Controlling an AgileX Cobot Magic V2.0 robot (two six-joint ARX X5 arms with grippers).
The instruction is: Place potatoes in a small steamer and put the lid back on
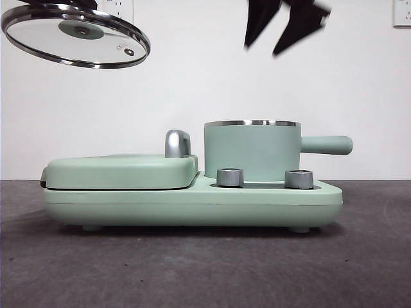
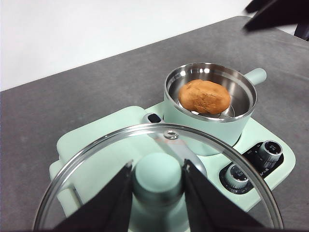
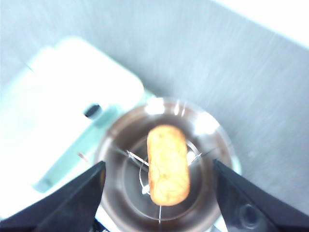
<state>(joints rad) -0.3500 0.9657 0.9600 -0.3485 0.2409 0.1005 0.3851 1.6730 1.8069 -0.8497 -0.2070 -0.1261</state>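
Nearest the front camera stands the mint-green cooker base (image 1: 192, 204) on the dark grey bench (image 1: 205, 269), with two chrome control knobs (image 1: 230, 177) on its front ledge. On the base's left half lies the flat griddle with its hinged cover (image 1: 122, 171) closed, a chrome handle standing at its right end. On the right half sits the small steamer (image 1: 252, 151), a mint-green cylindrical pot with a chrome rim, its stubby straight handle pointing right.

The potato (image 2: 204, 96), oval and orange-brown with cracked skin, lies inside the steamer on the metal rack, below the rim; in the right wrist view it shows lengthwise in the steel bowl.

The left gripper (image 2: 158, 179) has its jaws clenched on the mint-green knob of the lid (image 1: 76, 35). The lid, a clear glass disc with a chrome rim, hangs in the air at the upper left of the front view, tilted, above the griddle side and well apart from the steamer.

The right gripper (image 1: 282, 29) hovers above the steamer, its jaws released and spread wide, grasping nothing; it shows blurred in the front view. In its own wrist view the two jaws stand on either side of the pot's mouth with the potato between them, far below.
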